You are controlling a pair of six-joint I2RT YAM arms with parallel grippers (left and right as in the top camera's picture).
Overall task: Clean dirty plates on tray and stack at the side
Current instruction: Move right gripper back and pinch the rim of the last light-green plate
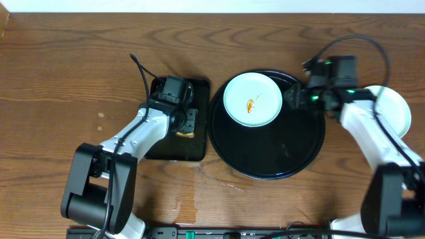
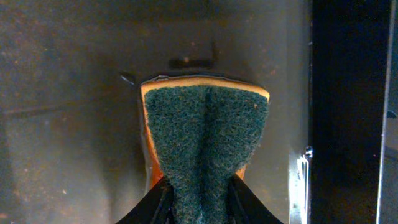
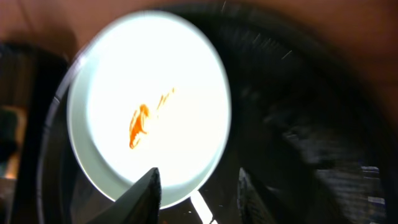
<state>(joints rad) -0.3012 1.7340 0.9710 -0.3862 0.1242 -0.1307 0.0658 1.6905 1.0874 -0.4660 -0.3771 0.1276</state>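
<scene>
Brown wood grain runs across the table [image 1: 53, 79], which carries everything in view.

The left gripper [image 2: 199, 193] is clamped on a sponge [image 2: 205, 130]; its two dark fingers [image 2: 155, 202] pinch the near end so hard that the green scouring face creases down the middle, with the orange foam showing along the far edge. The sponge rests in a rectangular black tray [image 1: 174, 151], whose dull floor fills the left wrist view (a bright edge and a strip of glossier black lie off to the right of it). From overhead this tray sits just left of the round black tray [image 1: 279, 156], their edges close together.

The right gripper [image 3: 199, 186] stands with its jaws apart and nothing between them, only glossy black tray floor in the gap. One finger [image 3: 146, 190] lies at the near rim of the smeared plate [image 3: 149, 99]; whether it touches is hard to tell, since that view is blurred. The plate rests flat inside the round tray, in its upper left part, with an orange smear [image 1: 251, 105] near its middle. Overhead, this gripper sits at the plate's right side, over the tray's upper right rim.

Off the tray to the right, a second pale plate [image 1: 397, 109] lies on the table, partly hidden under the right arm; whether more than one is stacked there I cannot tell.
</scene>
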